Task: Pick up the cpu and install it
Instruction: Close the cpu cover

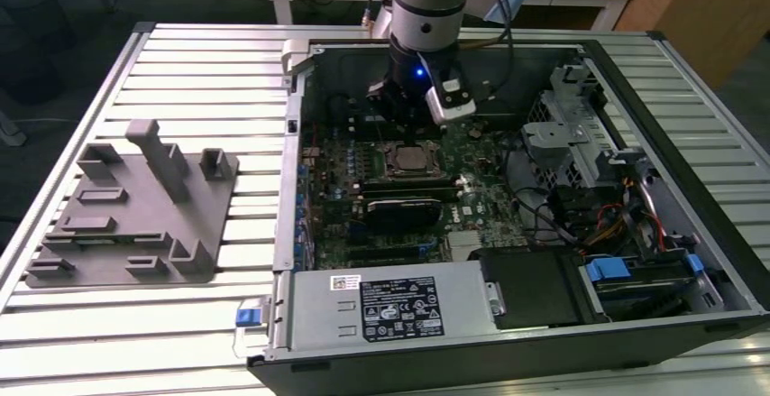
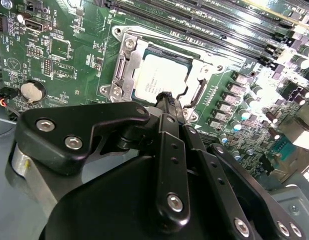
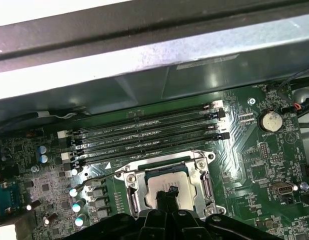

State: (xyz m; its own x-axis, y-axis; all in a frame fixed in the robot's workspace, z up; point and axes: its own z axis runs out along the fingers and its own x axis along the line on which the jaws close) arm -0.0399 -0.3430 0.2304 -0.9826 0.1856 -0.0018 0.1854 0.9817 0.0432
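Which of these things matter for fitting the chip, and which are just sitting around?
In the job:
the cpu, lying flat in the socket
the tool, close over it
the motherboard

Lying about:
the grey fixture block on the slatted table
the power supply

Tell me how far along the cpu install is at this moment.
Looks done: the cpu already lies flat inside the motherboard socket. In hand: nothing that I can see; the gripper hangs close over the cpu's near edge in both wrist views. Left: I cannot tell whether the chip is fully seated or the socket latched.
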